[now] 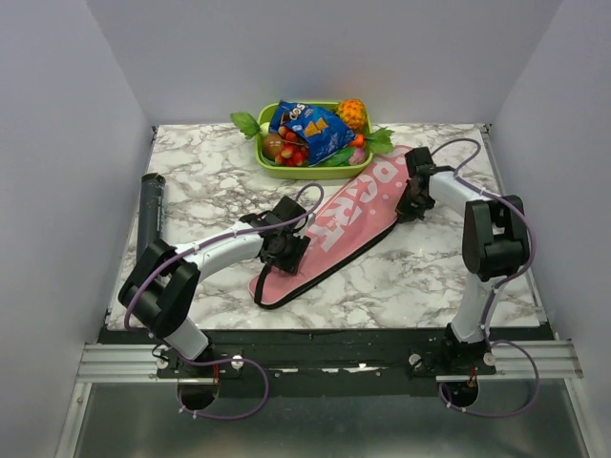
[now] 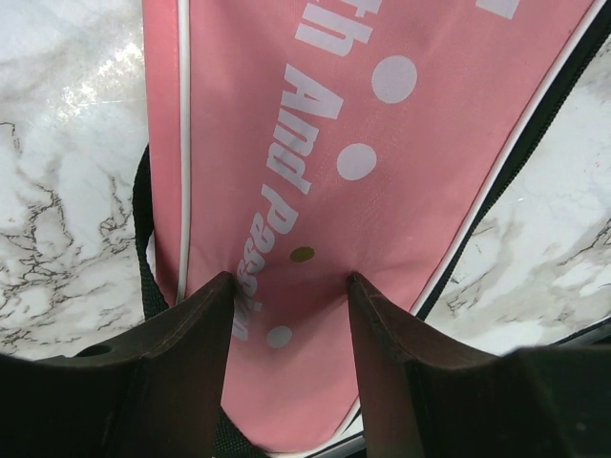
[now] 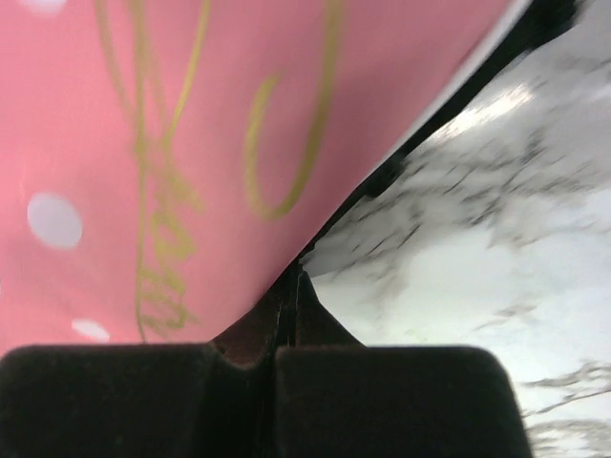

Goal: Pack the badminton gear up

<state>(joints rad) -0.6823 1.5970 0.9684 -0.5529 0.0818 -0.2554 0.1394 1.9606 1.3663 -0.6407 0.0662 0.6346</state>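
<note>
The pink racket-shaped bag [image 1: 336, 221] lettered "SPORT" lies flat and diagonal on the marble table. My left gripper [image 1: 286, 245] is open, its two fingers set down on the bag's narrow end [image 2: 315, 172] with pink fabric between them. My right gripper [image 1: 416, 197] is shut at the black zipper edge [image 3: 382, 176] on the right side of the bag's wide end [image 3: 143, 143]; its tips [image 3: 292, 286] meet that edge, and what they pinch is hidden. The long black tube [image 1: 151, 205] lies at the table's left edge. No rackets or shuttlecocks show.
A green tray [image 1: 277, 170] with toy fruit and a blue snack packet [image 1: 310, 129] stands at the back, just behind the bag's wide end. The bag's black strap [image 1: 259, 277] loops off its narrow end. Grey walls enclose the table on three sides.
</note>
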